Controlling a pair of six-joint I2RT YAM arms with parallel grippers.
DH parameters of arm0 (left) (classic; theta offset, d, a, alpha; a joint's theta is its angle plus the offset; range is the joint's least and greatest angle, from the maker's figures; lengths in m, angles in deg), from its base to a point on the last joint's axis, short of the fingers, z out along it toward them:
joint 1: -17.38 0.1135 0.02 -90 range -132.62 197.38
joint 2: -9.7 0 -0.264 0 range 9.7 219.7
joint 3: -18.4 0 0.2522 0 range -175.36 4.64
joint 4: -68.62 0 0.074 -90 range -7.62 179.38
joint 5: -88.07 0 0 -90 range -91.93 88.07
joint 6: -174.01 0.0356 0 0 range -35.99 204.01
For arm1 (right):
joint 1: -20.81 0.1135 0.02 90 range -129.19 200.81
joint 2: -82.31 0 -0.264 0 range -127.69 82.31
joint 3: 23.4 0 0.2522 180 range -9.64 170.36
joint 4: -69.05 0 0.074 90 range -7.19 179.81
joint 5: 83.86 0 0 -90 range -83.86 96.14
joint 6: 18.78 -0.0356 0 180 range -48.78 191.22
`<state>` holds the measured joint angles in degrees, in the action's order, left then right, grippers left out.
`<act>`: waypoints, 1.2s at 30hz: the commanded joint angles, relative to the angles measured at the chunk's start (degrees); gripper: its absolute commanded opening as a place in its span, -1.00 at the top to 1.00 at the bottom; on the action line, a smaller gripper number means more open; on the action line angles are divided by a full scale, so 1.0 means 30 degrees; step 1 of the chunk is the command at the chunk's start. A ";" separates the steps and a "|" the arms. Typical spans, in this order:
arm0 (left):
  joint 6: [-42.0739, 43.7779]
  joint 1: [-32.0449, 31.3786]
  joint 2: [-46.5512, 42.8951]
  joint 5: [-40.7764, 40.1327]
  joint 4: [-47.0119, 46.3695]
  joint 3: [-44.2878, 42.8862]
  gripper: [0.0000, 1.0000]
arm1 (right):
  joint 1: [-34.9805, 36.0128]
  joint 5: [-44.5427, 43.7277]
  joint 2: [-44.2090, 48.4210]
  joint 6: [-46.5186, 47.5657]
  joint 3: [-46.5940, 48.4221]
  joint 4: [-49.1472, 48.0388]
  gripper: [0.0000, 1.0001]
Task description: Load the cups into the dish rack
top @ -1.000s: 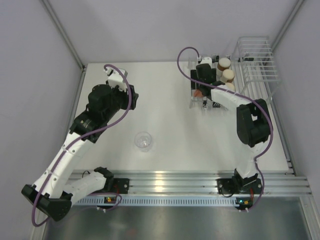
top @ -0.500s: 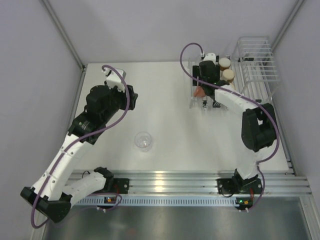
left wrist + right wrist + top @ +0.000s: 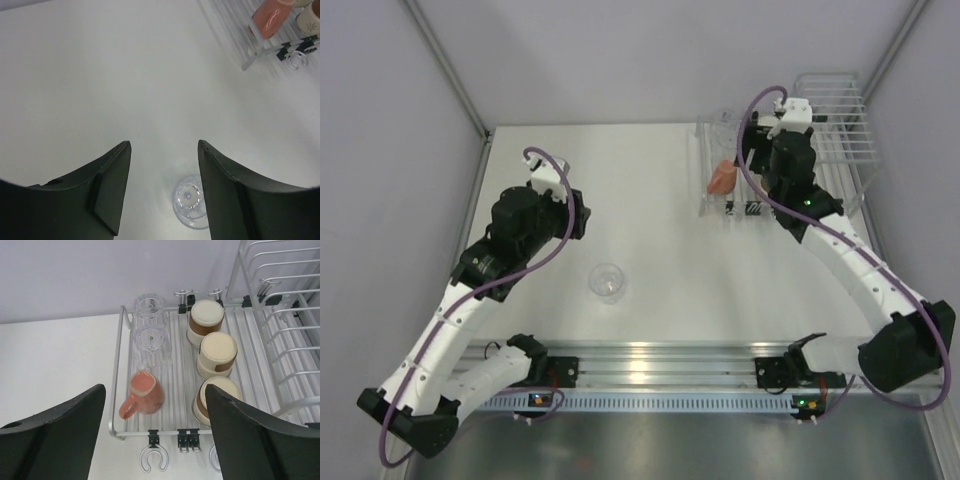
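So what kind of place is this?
Probably a robot test cell, not a kitchen: a bare white table boxed in by plain grey walls, robot arms bolted to a metal rail, a dish rack staged with cups.

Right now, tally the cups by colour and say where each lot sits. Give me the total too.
Brown cups: 3, all on the dish rack
Clear cups: 3, two on the rack, one on the table
Salmon-orange cup: 1, on the rack
Total: 7
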<state>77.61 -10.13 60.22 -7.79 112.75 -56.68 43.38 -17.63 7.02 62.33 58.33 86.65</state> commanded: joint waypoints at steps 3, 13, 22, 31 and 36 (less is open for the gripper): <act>-0.0476 0.0087 -0.1049 0.0256 0.2354 0.0519 -0.22 | -0.0199 0.0658 0.3792 -0.0729 -0.2173 -0.0020 -0.62; -0.1326 0.0087 -0.0318 0.2951 0.6693 0.0430 -0.54 | -0.0198 0.0892 0.6579 -0.0525 -0.4314 0.1093 -0.65; -0.2614 0.0087 0.0590 0.5964 0.6810 0.0459 -0.76 | -0.0257 0.1039 0.7224 -0.0875 -0.5457 0.0978 -0.66; -0.3200 -0.0350 0.2285 0.6118 0.6050 0.0430 -0.75 | -0.0345 0.1302 0.7546 -0.1286 -0.5955 0.0772 -0.67; -0.3698 -0.1841 0.4714 0.4657 0.4761 0.0226 -0.75 | -0.0403 0.1419 0.7839 -0.1462 -0.6160 0.0743 -0.67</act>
<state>68.37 -13.06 70.49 8.66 131.31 -55.44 43.14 -13.72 28.72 58.92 39.95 91.09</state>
